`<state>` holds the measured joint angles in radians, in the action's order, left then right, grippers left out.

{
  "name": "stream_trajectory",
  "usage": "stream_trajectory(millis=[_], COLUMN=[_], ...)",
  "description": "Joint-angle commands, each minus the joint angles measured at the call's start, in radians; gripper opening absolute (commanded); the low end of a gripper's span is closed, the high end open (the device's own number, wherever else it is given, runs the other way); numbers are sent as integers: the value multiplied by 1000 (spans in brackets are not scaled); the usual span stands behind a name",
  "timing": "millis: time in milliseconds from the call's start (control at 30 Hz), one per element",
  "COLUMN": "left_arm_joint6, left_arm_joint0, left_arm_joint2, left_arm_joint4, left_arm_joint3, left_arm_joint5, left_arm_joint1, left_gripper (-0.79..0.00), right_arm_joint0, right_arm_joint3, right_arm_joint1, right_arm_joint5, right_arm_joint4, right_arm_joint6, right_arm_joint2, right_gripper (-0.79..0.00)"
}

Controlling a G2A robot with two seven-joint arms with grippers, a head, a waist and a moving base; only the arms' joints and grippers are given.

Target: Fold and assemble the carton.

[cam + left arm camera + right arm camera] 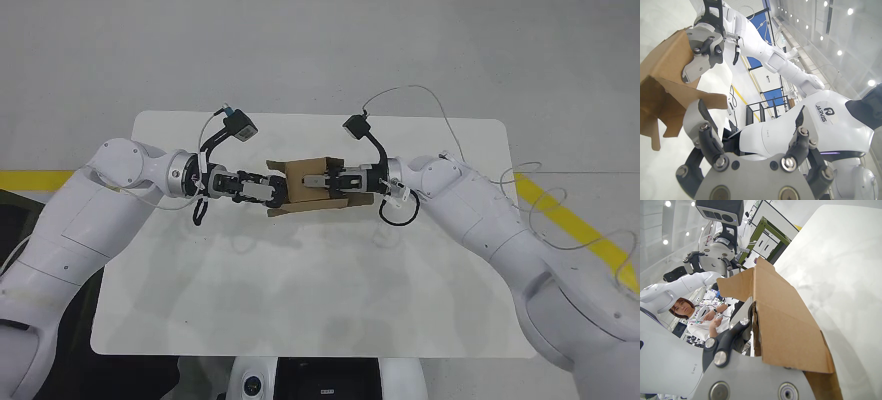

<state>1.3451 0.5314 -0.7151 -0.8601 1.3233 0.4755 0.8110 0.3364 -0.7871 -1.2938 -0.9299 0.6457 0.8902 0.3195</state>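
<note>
Carton: we see the carton (300,168) between the two arms, over the middle of the table (300,300) and towards its far side. It seems lifted clear of the surface. It is a half-opened brown sleeve with loose flaps at its ends.
Right gripper: the right gripper (689,73) is clenched on one side panel of the carton, pinching the cardboard near its edge.
Left gripper: the left gripper (751,111) is released, with its fingers (703,111) spread wide. One finger lies at the edge of a loose flap and seems to touch it. The other stands well apart from the cardboard.
Step in hand: we judge that the flaps at the left arm's end are being folded, with the right arm holding the carton and the left arm working the flap.
Progress: we put it early to midway. The body is opened out, but no end looks closed and the flaps we can see stick outwards.
Next move: we expect the left finger to press the flap inward along its crease, or to close on it and turn it. That calls for a firm hold on the right and a push square to the fold line.
Risk: a one-panel pinch may let the sleeve twist or collapse, and the flap may spring back.
</note>
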Motion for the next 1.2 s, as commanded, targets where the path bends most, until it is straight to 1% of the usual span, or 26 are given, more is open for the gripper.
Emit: stream_trajectory(millis=[0, 367, 600, 767, 867, 933, 1100, 1167], left_arm_joint6=[-3, -14, -11, -11, -10, -11, -33, -35], left_arm_joint0=[3, 17, 23, 29, 31, 30, 22, 20], left_arm_joint2=[-4, -23, -53, -73, -80, -82, -92, -94], left_arm_joint4=[6, 42, 41, 45, 53, 61, 74, 73], left_arm_joint3=[-2, -9, -22, -46, -61, -75, -125, -131], left_arm_joint5=[3, 14, 11, 11, 9, 11, 33, 35], left_arm_joint1=[5, 26, 30, 31, 33, 36, 42, 43], left_gripper=[0, 0, 0, 0, 0, 0, 0, 0], right_arm_joint0=[0, -1, 4, 9, 15, 17, 33, 34], right_arm_joint3=[-5, -1, 55, 94, 102, 95, 27, 20], right_arm_joint1=[-5, -34, -57, -64, -56, -39, 6, 11], right_arm_joint5=[0, -2, -20, -35, -45, -48, -27, -24], right_arm_joint4=[1, -11, -21, -20, -24, -23, -18, -18], right_arm_joint6=[0, -2, -20, -35, -45, -48, -27, -24], right_arm_joint2=[-1, 0, 4, 13, 22, 31, 43, 44], right_gripper=[-785, -785, -785, -785, -785, -785, -785, -785])
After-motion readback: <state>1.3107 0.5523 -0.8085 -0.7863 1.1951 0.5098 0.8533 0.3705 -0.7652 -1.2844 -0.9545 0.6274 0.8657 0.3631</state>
